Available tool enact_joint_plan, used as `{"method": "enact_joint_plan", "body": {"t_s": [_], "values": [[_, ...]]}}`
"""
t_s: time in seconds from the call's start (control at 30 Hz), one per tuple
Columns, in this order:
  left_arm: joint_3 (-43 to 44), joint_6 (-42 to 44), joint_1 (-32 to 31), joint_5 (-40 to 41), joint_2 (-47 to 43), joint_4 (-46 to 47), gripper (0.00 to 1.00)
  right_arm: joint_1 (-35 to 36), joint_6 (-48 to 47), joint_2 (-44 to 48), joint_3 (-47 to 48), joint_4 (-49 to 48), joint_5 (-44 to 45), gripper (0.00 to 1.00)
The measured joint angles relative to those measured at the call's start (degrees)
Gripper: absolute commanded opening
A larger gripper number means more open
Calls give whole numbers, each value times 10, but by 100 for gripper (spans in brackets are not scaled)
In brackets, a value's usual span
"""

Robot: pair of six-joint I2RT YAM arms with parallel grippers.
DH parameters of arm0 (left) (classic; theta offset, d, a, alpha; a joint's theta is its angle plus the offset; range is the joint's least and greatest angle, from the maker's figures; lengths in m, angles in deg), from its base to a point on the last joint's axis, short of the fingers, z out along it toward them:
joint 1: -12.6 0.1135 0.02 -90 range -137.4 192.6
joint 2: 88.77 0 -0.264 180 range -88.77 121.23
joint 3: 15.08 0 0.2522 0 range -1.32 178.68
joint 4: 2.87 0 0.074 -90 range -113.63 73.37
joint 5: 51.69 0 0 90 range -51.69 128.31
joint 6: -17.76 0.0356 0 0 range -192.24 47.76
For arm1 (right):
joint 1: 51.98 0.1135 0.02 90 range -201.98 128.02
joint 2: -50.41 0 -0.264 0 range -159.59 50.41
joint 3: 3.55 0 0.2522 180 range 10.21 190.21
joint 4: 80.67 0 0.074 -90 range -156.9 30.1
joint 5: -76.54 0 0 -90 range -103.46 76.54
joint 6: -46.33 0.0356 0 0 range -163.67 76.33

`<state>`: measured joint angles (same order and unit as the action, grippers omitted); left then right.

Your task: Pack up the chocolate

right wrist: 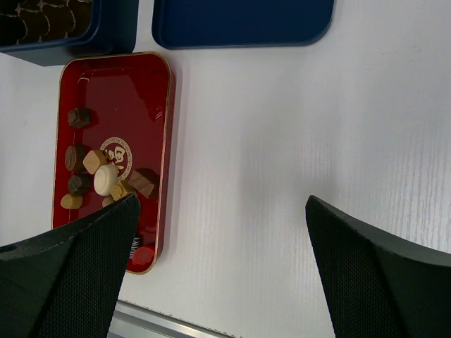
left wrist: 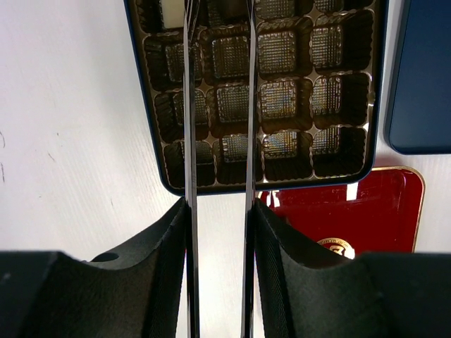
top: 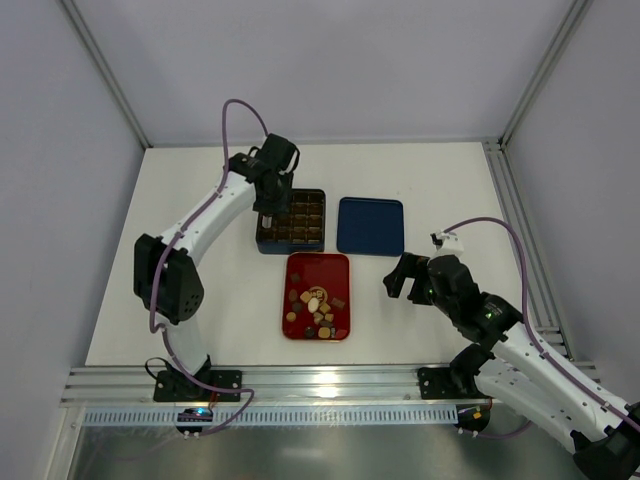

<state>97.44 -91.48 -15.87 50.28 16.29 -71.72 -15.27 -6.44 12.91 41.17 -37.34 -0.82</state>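
The chocolate [right wrist: 106, 176] lies in a little heap at the near end of the red tray [right wrist: 113, 77]. The tray sits just in front of the brown box [left wrist: 377, 91] with square holes. The pieces look small, light and hard, but smooth, so one could slip away or get dented. I think it is best to pinch one piece softly by its two sides. The left gripper [top: 270, 210] hangs over the box, fingers a little apart, with nothing seen between them. The right gripper [right wrist: 222, 204] is spread wide and empty, beside the tray.
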Motion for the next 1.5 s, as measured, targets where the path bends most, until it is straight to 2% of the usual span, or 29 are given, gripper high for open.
{"method": "enact_joint_plan", "body": {"t_s": [0.47,0.77,1.13,1.33,1.5], "values": [[11,-1,0,-27,-15,-5,39,0,0,0,0,0,0,100],[-95,-11,-12,-61,-177,-21,40,0,0,8,0,-1,0,100],[-238,-46,-125,-63,-330,-54,40,0,4,19,-8,-12,0,100],[-280,-76,-189,-51,-368,-66,40,0,7,26,-11,-13,0,100],[-313,-94,-209,-38,-373,-65,40,0,9,31,-14,-13,-1,100]]}}
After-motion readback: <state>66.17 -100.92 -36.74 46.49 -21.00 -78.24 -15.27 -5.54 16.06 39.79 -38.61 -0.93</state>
